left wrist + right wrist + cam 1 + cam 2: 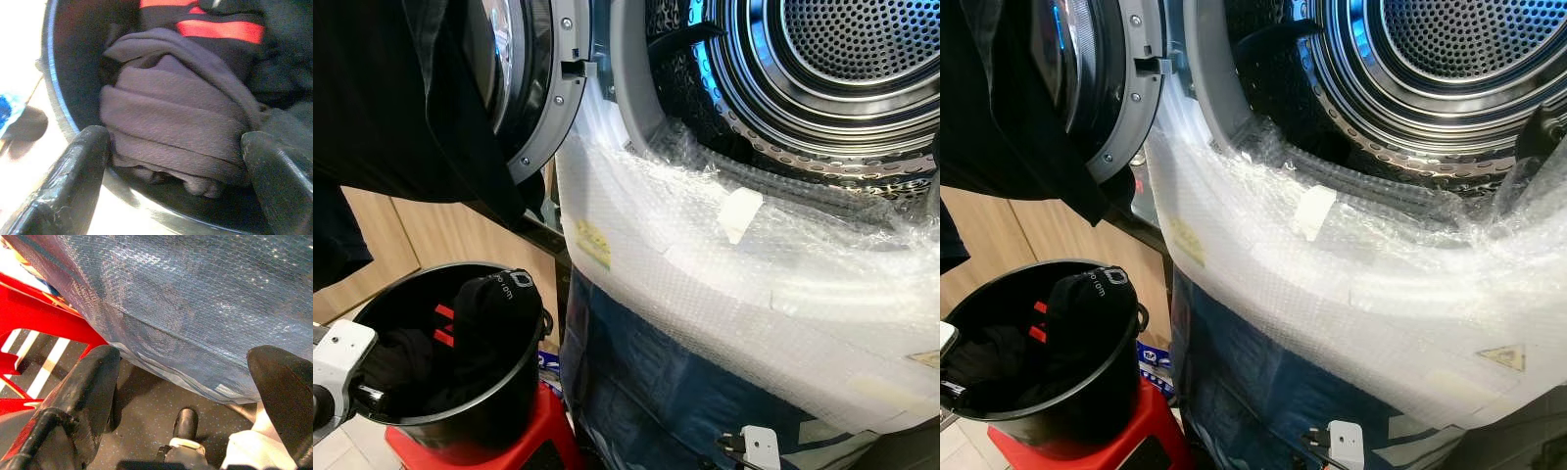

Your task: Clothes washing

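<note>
Your left gripper (173, 161) sits spread wide at the rim of the black bucket (514, 387), its fingers (73, 171) flanking a rolled dark garment (176, 132) without pinching it. You look to be at the pick-up step: reach deeper, close, then lift toward the drum (842, 69). Mind the bucket wall and the bubble-wrapped washer front (724, 284). Your right gripper (183, 382) hangs open, low beside the machine.

bucket (499, 411) on stool (543, 441) | clothes (470, 328) in bucket | washer drum (842, 69) right of bucket
</note>
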Robot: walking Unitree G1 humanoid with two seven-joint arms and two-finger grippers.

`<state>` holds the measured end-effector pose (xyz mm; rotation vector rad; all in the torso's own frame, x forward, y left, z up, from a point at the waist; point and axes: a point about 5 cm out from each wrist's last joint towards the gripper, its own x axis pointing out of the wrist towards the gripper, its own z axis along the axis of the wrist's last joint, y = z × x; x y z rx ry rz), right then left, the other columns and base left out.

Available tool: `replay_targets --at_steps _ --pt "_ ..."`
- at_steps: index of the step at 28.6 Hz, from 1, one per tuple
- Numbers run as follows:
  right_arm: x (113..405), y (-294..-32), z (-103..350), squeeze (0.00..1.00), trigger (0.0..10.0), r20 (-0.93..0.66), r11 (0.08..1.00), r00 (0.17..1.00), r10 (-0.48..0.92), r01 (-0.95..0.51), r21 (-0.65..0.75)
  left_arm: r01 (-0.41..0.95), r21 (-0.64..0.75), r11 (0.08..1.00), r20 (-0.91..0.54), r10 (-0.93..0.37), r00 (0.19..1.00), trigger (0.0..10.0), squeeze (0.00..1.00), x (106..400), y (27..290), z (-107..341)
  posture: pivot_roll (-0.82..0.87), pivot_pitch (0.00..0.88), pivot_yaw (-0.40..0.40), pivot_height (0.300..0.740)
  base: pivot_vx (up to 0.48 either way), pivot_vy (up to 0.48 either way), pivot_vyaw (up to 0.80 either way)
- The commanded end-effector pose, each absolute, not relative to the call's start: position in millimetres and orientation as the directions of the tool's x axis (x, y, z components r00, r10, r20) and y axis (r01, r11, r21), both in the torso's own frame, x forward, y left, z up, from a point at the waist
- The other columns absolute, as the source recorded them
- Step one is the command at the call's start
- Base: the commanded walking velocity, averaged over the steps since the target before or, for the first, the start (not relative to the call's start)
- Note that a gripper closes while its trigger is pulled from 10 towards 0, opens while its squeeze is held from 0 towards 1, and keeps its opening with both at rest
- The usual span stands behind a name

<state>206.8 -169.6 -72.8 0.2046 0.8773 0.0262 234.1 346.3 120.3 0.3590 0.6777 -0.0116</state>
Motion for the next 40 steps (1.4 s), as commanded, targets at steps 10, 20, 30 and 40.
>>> replay_targets --at_steps 10,20,30,40 --pt "207 -171 -73 0.0 10.0 -0.767 0.985 0.632 0.109 0.035 0.17 -0.009 0.345 0.938 -0.573 0.219 0.79 10.0 0.0 238 361 117 0.29 0.029 -0.071 0.74 0.0 0.0 0.0" --pt "205 -172 -73 0.0 10.0 -0.772 0.987 0.626 0.112 0.017 0.158 -0.016 0.321 0.947 -0.575 0.208 0.791 10.0 0.0 238 360 108 0.28 0.005 -0.078 0.74 0.0 0.0 0.0" --pt "209 -168 -72 0.0 10.0 -0.765 0.986 0.63 0.129 -0.001 0.165 0.077 0.432 0.899 -0.562 0.201 0.803 10.0 0.0 240 358 128 0.29 0.0 -0.083 0.74 0.0 0.0 0.0" --pt "205 -171 -74 0.0 10.0 -0.773 0.987 0.623 0.123 0.008 0.163 0.196 0.431 0.881 -0.616 0.129 0.777 10.0 0.0 236 346 118 0.29 0.016 -0.086 0.74 0.0 0.0 0.0"
